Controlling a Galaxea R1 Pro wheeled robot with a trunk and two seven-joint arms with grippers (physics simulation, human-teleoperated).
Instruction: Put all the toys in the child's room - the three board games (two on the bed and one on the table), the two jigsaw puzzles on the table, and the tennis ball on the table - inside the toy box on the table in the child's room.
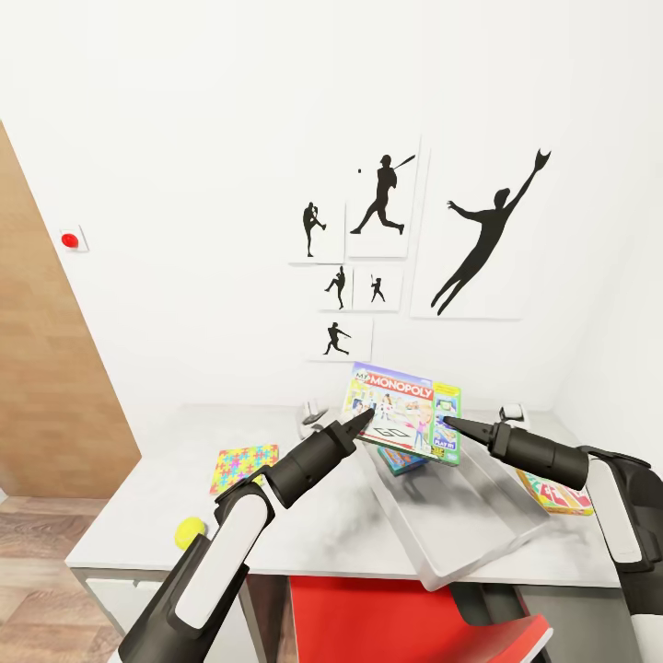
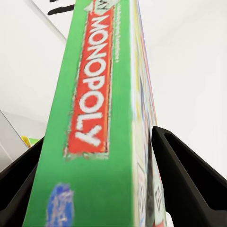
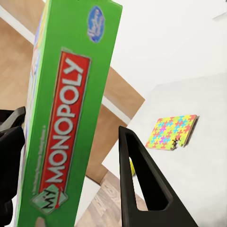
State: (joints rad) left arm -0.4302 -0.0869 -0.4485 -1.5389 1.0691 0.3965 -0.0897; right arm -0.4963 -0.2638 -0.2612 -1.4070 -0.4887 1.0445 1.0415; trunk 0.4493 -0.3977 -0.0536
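Monopoly box hides part of blue game in toy box; right arm covers Skip-Bo corner.

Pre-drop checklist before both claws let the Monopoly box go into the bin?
1. Monopoly box held at both ends by left claw and right claw: ok.
2. Box is over the toy box: ok.
3. Box level: not ok, tilted.
4. Room in the bin: cannot tell; another game box lies below.
5. Still outside: jigsaw puzzle, tennis ball, board game on the table: not ok.
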